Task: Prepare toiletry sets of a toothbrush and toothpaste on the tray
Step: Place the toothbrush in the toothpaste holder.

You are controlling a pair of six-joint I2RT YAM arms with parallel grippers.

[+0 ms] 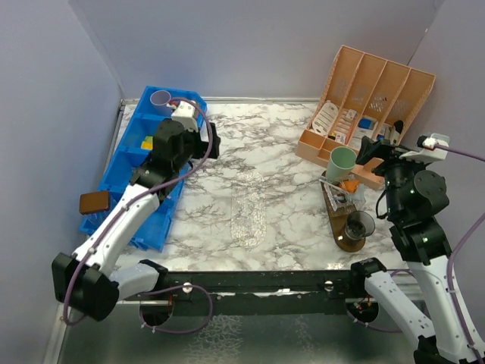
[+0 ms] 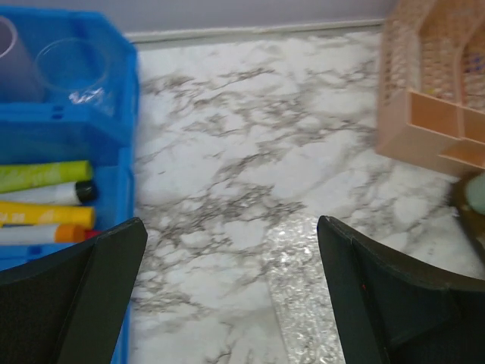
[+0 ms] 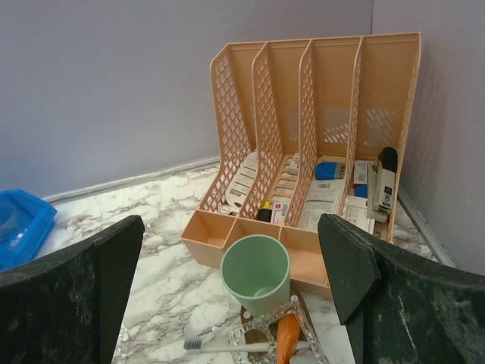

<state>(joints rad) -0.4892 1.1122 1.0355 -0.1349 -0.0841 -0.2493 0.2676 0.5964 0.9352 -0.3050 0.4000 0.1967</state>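
tray [image 1: 336, 221] lies on the right side of the counter [image 1: 273, 144], long axis running near to far. mint cup [image 1: 342, 162] stands upright at its far end; the right wrist view looks into it and shows it holding nothing. orange tube [image 1: 350, 184] lies just beside the cup's base on the near side. a toothbrush [image 3: 227, 346] lies flat next to the tube on a clear wrapper, bristles to the left in the right wrist view. dark cup [image 1: 359, 225] stands upright at the tray's near end; contents cannot be told. right end effector [image 3: 229, 221] hangs above the tray, close to the mint cup, fingers spread wide with nothing between them, pointing at the organiser [image 3: 318, 136]. the organiser stands just beyond the tray in the far right corner, small packets in its slots. a clear sheet [image 1: 248, 208] lies flat mid counter. blue bin [image 1: 144, 171] runs along the left edge: lilac cup [image 2: 11, 61] and clear cup [image 2: 72, 72] stand side by side in its far compartment, and tubes [image 2: 42, 214] (green, yellow, white with orange cap) lie stacked in the next one. left end effector [image 2: 231, 221] hovers over bare counter just right of the bin, fingers fully apart, gripping nothing.
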